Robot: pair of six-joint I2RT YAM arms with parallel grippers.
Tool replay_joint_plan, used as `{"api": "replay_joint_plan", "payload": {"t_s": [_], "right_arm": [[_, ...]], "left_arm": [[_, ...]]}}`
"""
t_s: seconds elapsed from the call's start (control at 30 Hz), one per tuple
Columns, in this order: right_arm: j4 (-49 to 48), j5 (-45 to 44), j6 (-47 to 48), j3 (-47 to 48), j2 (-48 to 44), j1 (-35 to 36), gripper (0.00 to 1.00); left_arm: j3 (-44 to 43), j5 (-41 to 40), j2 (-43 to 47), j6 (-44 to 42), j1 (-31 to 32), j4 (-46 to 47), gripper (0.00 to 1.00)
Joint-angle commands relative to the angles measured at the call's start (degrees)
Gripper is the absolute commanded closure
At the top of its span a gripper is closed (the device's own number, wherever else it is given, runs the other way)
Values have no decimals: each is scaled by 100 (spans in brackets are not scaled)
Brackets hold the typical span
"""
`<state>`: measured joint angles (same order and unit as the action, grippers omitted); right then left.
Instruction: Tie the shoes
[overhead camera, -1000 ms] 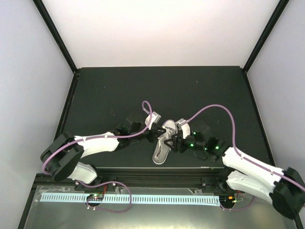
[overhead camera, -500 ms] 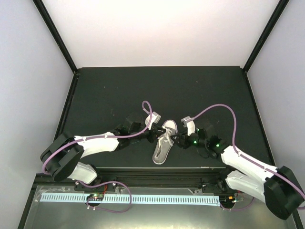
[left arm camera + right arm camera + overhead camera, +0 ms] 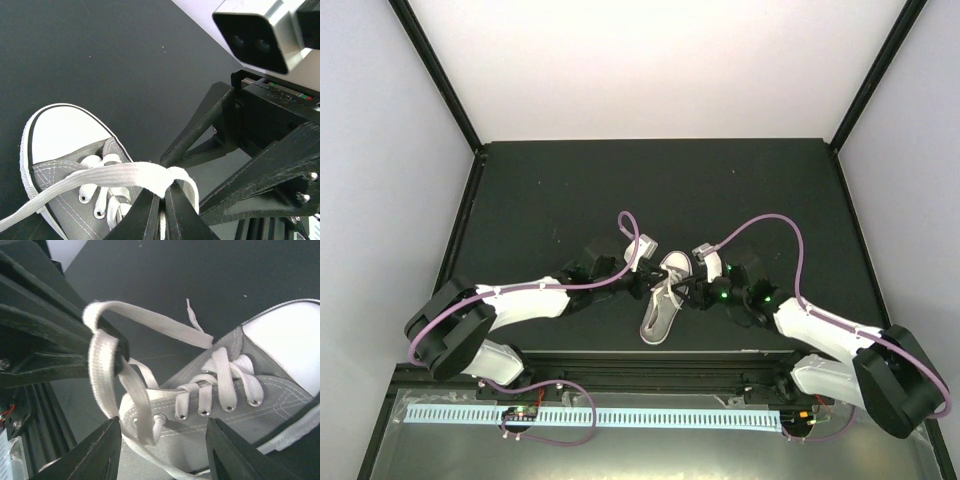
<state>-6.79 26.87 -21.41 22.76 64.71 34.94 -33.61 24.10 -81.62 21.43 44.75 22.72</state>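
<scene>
**Lace pinched over the sneaker**

My left gripper (image 3: 161, 199) is clenched on a white lace (image 3: 115, 176) above the grey sneaker (image 3: 658, 305), lying centre-front on the table (image 3: 550, 190). My right gripper (image 3: 161, 430) straddles the eyelets, jaws apart, seemingly gripping nothing.

Right gripper (image 3: 692, 291) narrowed, still over sneaker (image 3: 661, 305)

shoe (image 3: 658, 318): on surface (image 3: 570, 190), near front edge | left pincer (image 3: 653, 286): left of shoe, lace (image 3: 115, 175) in it | right pincer (image 3: 686, 292): over shoe
</scene>
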Motion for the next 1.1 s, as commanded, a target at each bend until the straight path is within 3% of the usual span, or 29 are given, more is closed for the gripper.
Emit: {"api": "replay_joint_plan", "payload": {"t_s": [0.0, 0.9, 1.07], "right_arm": [[-325, 309, 128, -34, -134, -31, 52], [-1643, 988, -66, 413, 1361, -31, 60], [-1815, 1004, -155, 531, 1532, -31, 66]], "left_arm": [[-68, 55, 51, -99, 7, 31, 98], [-98, 276, -50, -69, 7, 127, 99], [-144, 372, -131, -60, 7, 137, 98]]}}
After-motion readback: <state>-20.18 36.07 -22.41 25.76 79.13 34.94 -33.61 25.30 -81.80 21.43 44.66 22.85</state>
